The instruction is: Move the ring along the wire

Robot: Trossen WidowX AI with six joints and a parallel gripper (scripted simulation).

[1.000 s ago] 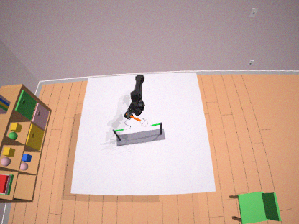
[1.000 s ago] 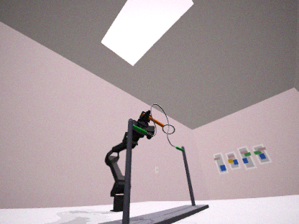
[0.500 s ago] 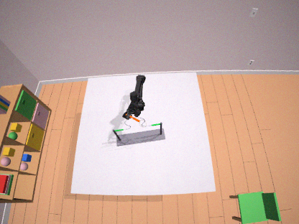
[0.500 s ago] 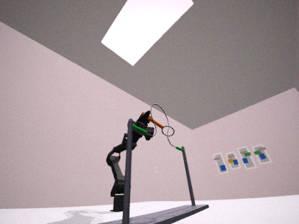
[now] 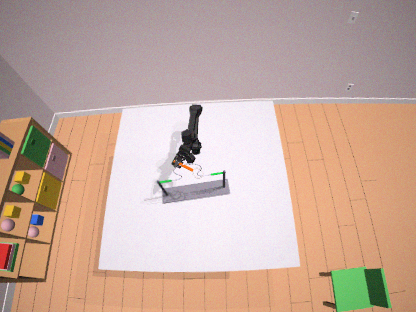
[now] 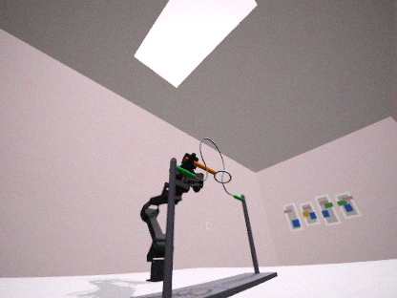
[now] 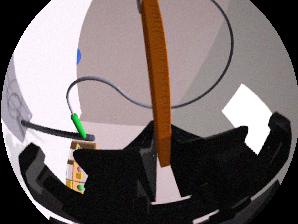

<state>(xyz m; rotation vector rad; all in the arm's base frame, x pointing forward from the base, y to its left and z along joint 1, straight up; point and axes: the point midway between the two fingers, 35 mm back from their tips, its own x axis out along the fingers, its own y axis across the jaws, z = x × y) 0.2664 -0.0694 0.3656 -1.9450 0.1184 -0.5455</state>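
Observation:
My gripper (image 6: 192,160) (image 7: 156,123) is shut on the outer end of the orange handle (image 5: 186,167) (image 6: 205,167) (image 7: 157,70). The handle slopes down to the ring (image 6: 230,178), which surrounds the thin grey wire (image 6: 206,138) (image 7: 95,78) on the descending side of its tall loop. The handle crosses the wire in the exterior view and the wrist view; I cannot tell their gap. One green part (image 5: 165,181) (image 6: 186,172) is by the left post; the other (image 5: 217,174) (image 6: 239,198) is by the right post. The ring is mostly outside the wrist view.
The left post (image 5: 162,188) (image 6: 170,229) and right post (image 5: 224,180) (image 6: 250,234) stand on a grey base (image 5: 195,192) (image 6: 224,287). The arm reaches over from behind the wire. A shelf (image 5: 37,200) and a green chair (image 5: 350,290) stand farther away.

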